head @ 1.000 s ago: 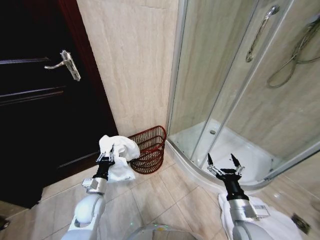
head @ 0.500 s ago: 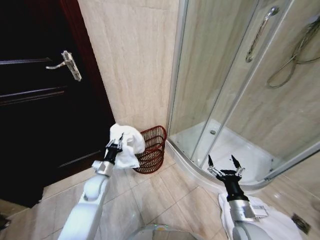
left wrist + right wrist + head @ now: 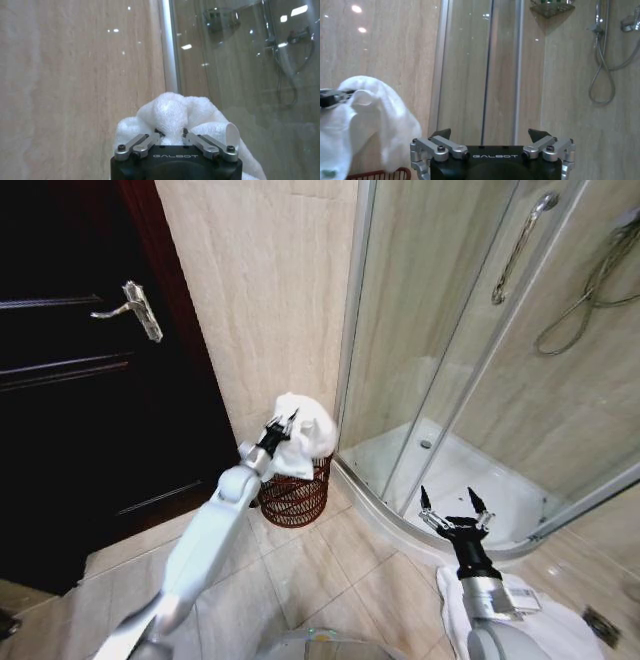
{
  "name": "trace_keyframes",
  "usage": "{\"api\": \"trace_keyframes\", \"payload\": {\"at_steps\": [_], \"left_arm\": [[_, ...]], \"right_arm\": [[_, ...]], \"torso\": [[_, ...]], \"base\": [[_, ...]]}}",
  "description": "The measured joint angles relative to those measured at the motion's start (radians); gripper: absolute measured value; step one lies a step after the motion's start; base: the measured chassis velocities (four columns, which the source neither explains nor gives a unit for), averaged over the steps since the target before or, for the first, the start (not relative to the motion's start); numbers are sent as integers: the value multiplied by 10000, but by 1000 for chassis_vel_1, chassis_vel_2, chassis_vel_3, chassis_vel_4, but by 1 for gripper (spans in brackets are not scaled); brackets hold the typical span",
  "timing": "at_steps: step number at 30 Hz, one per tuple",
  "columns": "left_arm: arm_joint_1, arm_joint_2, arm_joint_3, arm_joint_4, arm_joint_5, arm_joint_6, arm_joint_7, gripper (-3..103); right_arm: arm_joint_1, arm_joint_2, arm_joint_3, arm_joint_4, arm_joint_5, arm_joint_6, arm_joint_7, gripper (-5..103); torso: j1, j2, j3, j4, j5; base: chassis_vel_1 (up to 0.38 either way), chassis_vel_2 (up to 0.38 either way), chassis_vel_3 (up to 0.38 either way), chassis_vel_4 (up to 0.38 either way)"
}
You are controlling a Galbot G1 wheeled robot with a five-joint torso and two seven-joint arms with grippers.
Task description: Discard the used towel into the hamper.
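Observation:
A bunched white towel (image 3: pixel 303 438) hangs directly above the dark reddish-brown openwork hamper (image 3: pixel 296 497), which stands on the floor against the beige wall beside the shower. My left gripper (image 3: pixel 282 425) is stretched far forward and shut on the towel; the left wrist view shows the towel (image 3: pixel 175 118) pinched between the jaws of the left gripper (image 3: pixel 171 135). In the right wrist view the towel (image 3: pixel 367 120) hangs at the side over a strip of the hamper rim (image 3: pixel 380 174). My right gripper (image 3: pixel 451 510) hovers open and empty near the shower base, the right gripper (image 3: pixel 490 135) facing the glass.
A dark door (image 3: pixel 70 380) with a metal handle (image 3: pixel 130 305) stands left of the hamper. The curved glass shower enclosure (image 3: pixel 480 360) and its white base (image 3: pixel 470 480) fill the right side. A white mat (image 3: pixel 545 620) lies on the tiled floor by my right arm.
My left arm has reached forward and to the right, carrying the towel from beside the hamper to above its opening. The right arm has stayed put.

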Motion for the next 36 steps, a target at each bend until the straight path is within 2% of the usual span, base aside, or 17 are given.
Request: {"api": "trace_keyframes", "payload": {"at_steps": [5, 9, 12, 15, 18, 22, 24, 25, 26, 28, 29, 31, 32, 34, 35, 36], "left_arm": [[-1352, -151, 703, 1677, -213, -699, 116, 11], [-1634, -162, 916, 2363, -13, -759, 226, 11], [-1592, -173, 971, 2813, 456, -518, 238, 11], [-1508, -194, 1050, 3144, 527, -352, 247, 11], [-1413, -350, 1242, 3977, 714, 30, 104, 11], [-1362, -405, 1370, 4213, 1182, 456, 87, 11], [-1266, -366, 1472, 3996, 1377, 1134, 181, 8], [-1205, -323, 1488, 3770, 1473, 1592, 279, 13], [-1205, -323, 1488, 3770, 1473, 1592, 279, 13], [-1062, -183, 1478, 3136, 1759, 2912, 602, 24], [-1002, -108, 1459, 2863, 1940, 3489, 838, 24], [-912, 4, 1391, 2370, 2158, 4593, 1247, 34], [-912, 4, 1391, 2370, 2158, 4593, 1247, 34], [-846, 110, 1226, 1831, 2242, 5946, 1759, 45], [-828, 157, 1132, 1607, 2307, 6438, 2083, 45], [-818, 225, 1045, 1372, 2427, 6898, 2415, 51]], "right_arm": [[19, 0, 37, -33, 151, 1, 1, 100], [0, 0, 67, -91, 251, 55, 1, 100], [-53, 0, 112, -110, 344, 128, 1, 100], [-114, 0, 159, -112, 441, 198, 0, 100], [-205, 0, 247, -75, 623, 273, 4, 100], [-214, 0, 257, -4, 670, 282, 23, 100], [-210, 0, 258, 57, 681, 282, 56, 100], [-209, 0, 259, 86, 689, 282, 72, 100], [-209, 0, 259, 86, 689, 282, 72, 100], [-198, 0, 259, 132, 721, 276, 111, 100], [-192, 0, 259, 139, 728, 273, 126, 100], [-184, 0, 258, 140, 736, 273, 154, 100], [-184, 0, 258, 140, 736, 273, 154, 100], [-191, 0, 254, 139, 766, 273, 161, 100], [-192, -1, 253, 131, 788, 273, 163, 100], [-195, 0, 251, 114, 819, 273, 165, 100]], "torso": [[0, 1, 1, 2, 0], [0, 4, 1, 2, 0], [0, 4, 1, 3, -1], [0, 5, 0, 5, 0], [0, 5, 1, 5, -2], [0, 5, 1, 3, -2], [0, 5, 2, 3, -2], [0, 5, 2, 3, -3], [0, 5, 2, 3, -3], [-1, 6, 1, 2, -1], [0, 7, 1, 3, -2], [0, 7, 1, 3, -2], [0, 7, 1, 3, -2], [0, 7, 1, 3, -2], [0, 7, 1, 3, -2], [0, 7, 1, 3, -2]], "base": [[0, 0, 0, 0], [0, 0, 0, 0], [0, 0, 0, 0], [0, 0, 0, 0], [0, 0, 0, 0], [0, 0, 0, 0], [0, 0, 0, 0], [0, 0, 0, 0], [0, 0, 0, 0], [0, 0, 0, 0], [0, 0, 0, 0], [0, 0, 0, 0], [0, 0, 0, 0], [0, 0, 0, 0], [0, 0, 0, 0], [0, 0, 0, 0]]}}
